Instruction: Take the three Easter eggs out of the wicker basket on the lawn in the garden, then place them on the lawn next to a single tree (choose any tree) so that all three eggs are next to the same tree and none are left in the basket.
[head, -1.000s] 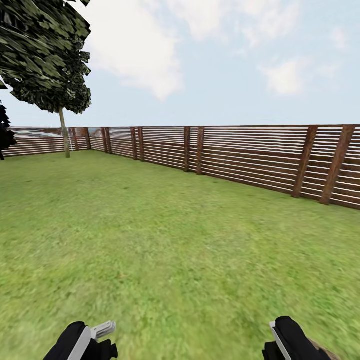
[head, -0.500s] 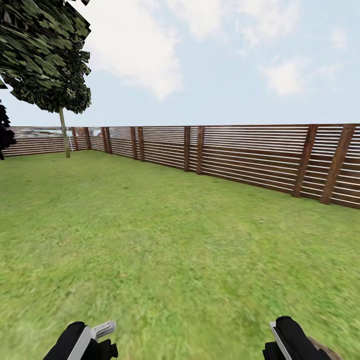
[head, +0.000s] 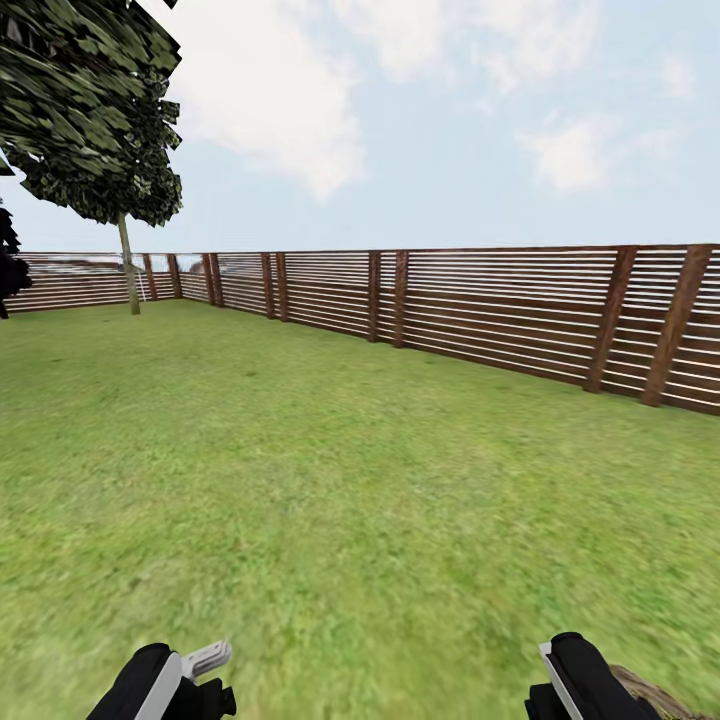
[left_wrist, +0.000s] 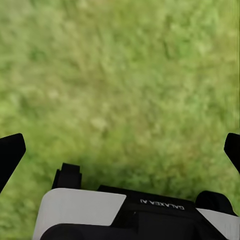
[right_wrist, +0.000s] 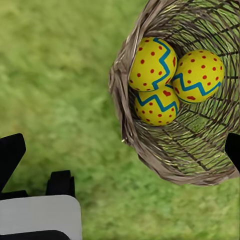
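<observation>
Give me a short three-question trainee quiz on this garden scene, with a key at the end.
1. Multiple choice: how many Easter eggs lie in the wicker basket? A) one B) two C) three
2. True or false: the right claw is shut on an egg.
3. Fill in: in the head view, the tree stands far off at the picture's ____ side, near the fence.

Key:
1. C. All three eggs sit together against the basket's wall.
2. False. Its fingers stand wide apart above the lawn, with nothing between them.
3. Left.
</observation>
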